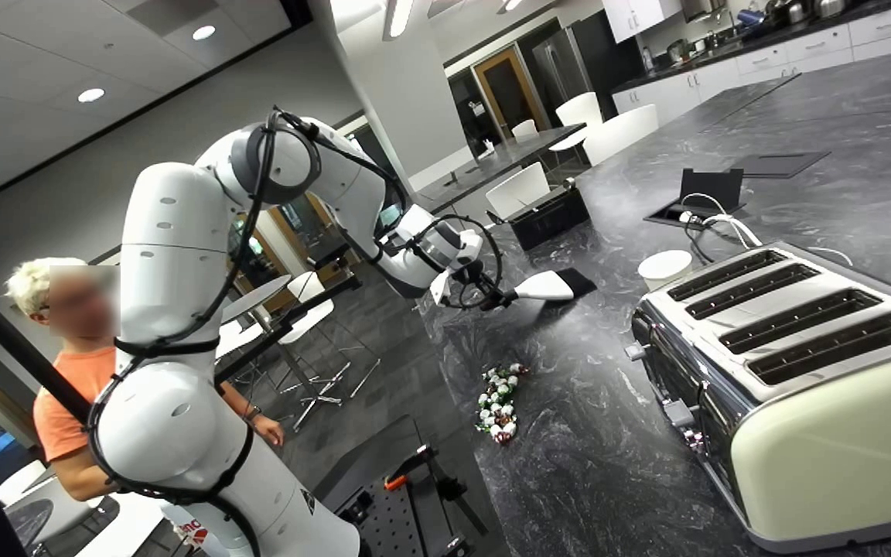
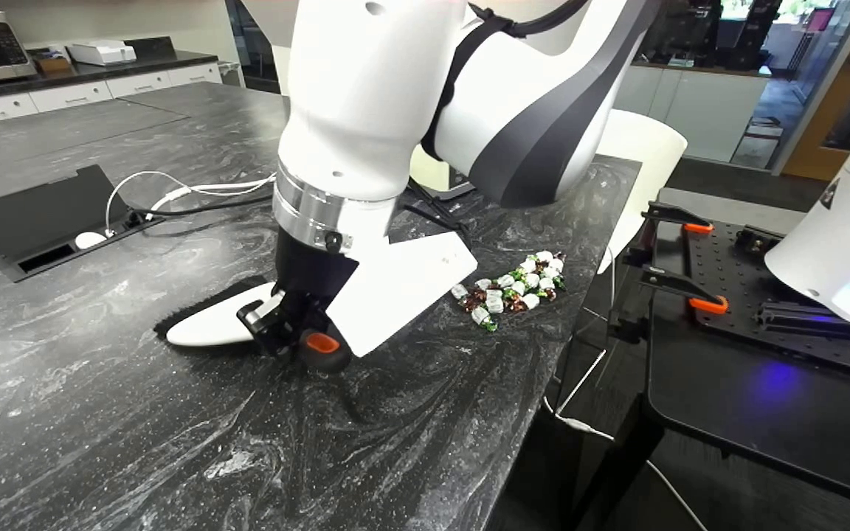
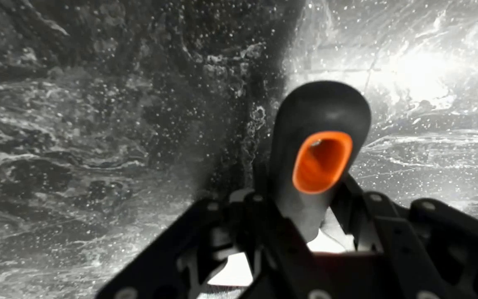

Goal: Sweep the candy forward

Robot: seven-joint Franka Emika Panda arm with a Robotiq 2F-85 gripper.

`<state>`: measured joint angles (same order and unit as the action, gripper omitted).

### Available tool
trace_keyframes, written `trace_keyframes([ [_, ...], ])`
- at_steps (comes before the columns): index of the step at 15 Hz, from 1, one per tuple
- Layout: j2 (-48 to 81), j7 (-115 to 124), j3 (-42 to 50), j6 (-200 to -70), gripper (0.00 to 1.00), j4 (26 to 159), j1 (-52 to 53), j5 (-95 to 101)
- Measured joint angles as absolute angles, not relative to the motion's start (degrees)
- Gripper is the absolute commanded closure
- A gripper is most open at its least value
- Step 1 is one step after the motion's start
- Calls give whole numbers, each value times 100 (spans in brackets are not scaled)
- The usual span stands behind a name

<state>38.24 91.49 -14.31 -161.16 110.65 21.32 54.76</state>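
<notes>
I record a dark marbled countertop [image 1: 569,480] across both exterior views. In an exterior view, white kitchen cabinets [image 1: 770,66] line the upper right of the frame, with white chairs [image 1: 519,190] at upper centre. My white arm [image 1: 175,271] fills the left of that frame, partly hiding a person [image 1: 74,367] in an orange shirt. The largest item standing on the countertop is a cream-and-chrome four-slot toaster [image 1: 832,441], lower right, its slots [image 1: 801,319] too dark to see into. A black box-shaped item [image 1: 550,222] sits at upper centre by the countertop's edge; right of it, a raised outlet cover [image 1: 711,187] stands with cables [image 2: 183,192] beside it. My gripper [image 3: 307,203] pinches the black handle [image 3: 322,108] of a white brush [image 2: 211,322] with dark bristles [image 1: 578,281]; I cannot confirm whether the bristles touch the countertop. A white round container [image 1: 663,268] stands just beside the toaster's far corner, contents not discernible. The wrapped candy [image 1: 501,393], white, green and reddish brown, lies in a cluster at lower centre, near the countertop's edge, left of the toaster and well apart from the brush.
</notes>
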Motion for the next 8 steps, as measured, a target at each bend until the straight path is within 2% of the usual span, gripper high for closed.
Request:
trace_keyframes([
  [1,3885,9149,-1425,-16105,70,11006,2151,5476],
  [2,3924,9148,-1424,-16089,36,10971,2158,5476],
  [3,3950,9146,-1425,-16079,35,10948,2160,5475],
  [8,3892,9146,-1330,-16079,1,10927,2146,5478],
])
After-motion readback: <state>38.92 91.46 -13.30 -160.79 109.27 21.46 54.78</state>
